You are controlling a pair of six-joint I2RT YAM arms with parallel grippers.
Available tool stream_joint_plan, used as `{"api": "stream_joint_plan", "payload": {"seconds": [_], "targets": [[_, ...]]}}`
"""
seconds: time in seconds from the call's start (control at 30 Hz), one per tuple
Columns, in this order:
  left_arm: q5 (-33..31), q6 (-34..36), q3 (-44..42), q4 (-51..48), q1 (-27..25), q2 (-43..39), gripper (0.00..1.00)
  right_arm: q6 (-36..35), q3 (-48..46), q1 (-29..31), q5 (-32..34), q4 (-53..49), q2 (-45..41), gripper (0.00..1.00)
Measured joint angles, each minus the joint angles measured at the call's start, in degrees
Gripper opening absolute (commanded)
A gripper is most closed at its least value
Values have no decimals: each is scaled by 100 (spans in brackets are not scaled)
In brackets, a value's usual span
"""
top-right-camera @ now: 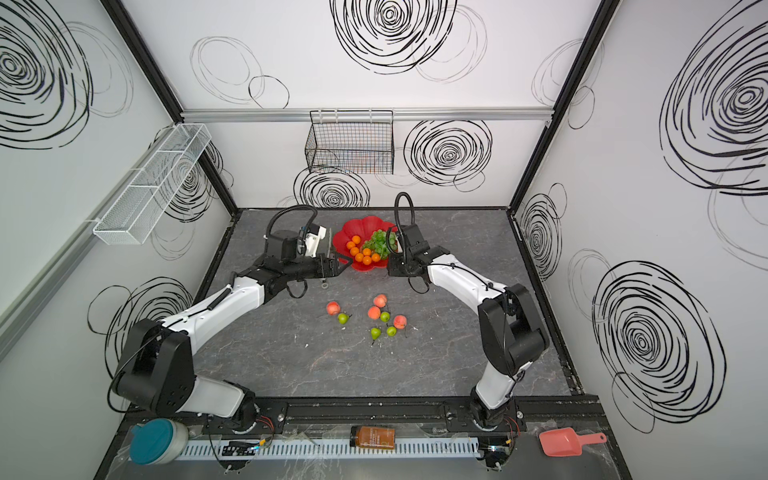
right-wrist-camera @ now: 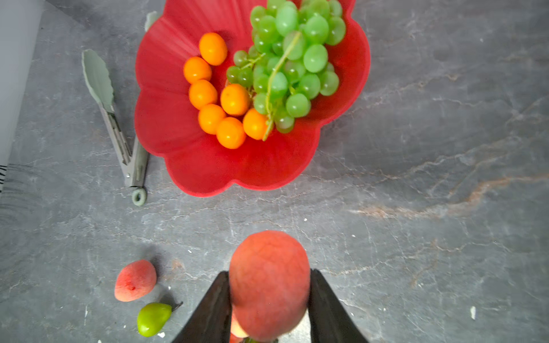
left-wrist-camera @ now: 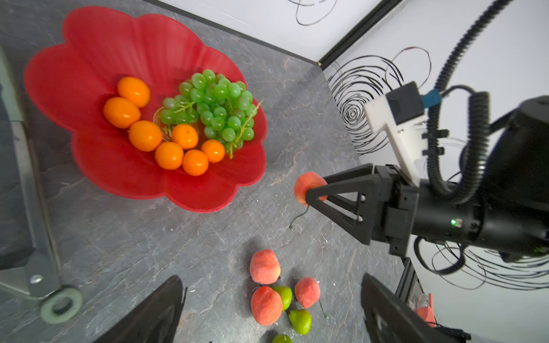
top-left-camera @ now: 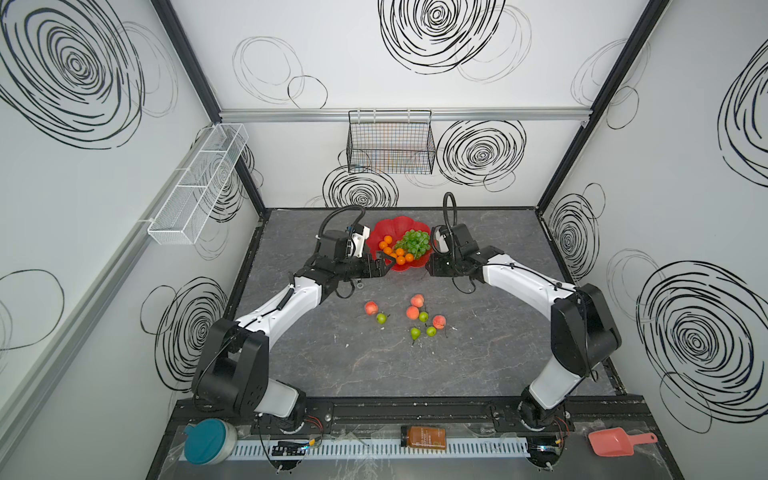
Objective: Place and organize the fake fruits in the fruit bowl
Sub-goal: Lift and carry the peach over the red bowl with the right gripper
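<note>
Grey stone-look tabletop: everything of interest on it, mostly the far half.

Fruit bowl: red, scalloped, set toward the back between the two arms. Already inside: grapes heaped on the side nearer the right arm, seven tangerines curled in an arc against them. Bare red along the near rim, so room there by the look of it.

Just beside the rim, on the left arm's side: grey-green tongs.

Right gripper: closed partway on a peach, one pad on each flank. Fruit apparently lifted off the table, near the bowl's rim but not over it.

Left gripper: jaws wide apart, nothing between them, hovering near the bowl's opposite side.

Nearer the robot, well apart from the bowl: four more peaches and four pears, loosely clustered, some touching.

Handling, as a guess: peach probably light hollow plastic, matte skin, fair grip. Round, so apt to roll on release; better lowered onto bare red against the tangerines than dropped. Pears smaller, glossy, tapered: best taken across the fat belly, never by the thin stem.
</note>
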Motion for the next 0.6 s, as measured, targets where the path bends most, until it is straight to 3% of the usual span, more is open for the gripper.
{"api": "stream_joint_plan", "payload": {"seconds": [0.3, 0.6], "targets": [[-4, -177, -2, 68, 289, 22, 96, -15, 1421, 236, -44, -170, 1182, 41], [20, -229, -2, 68, 365, 103, 96, -9, 2162, 271, -57, -511, 2124, 42]]}}
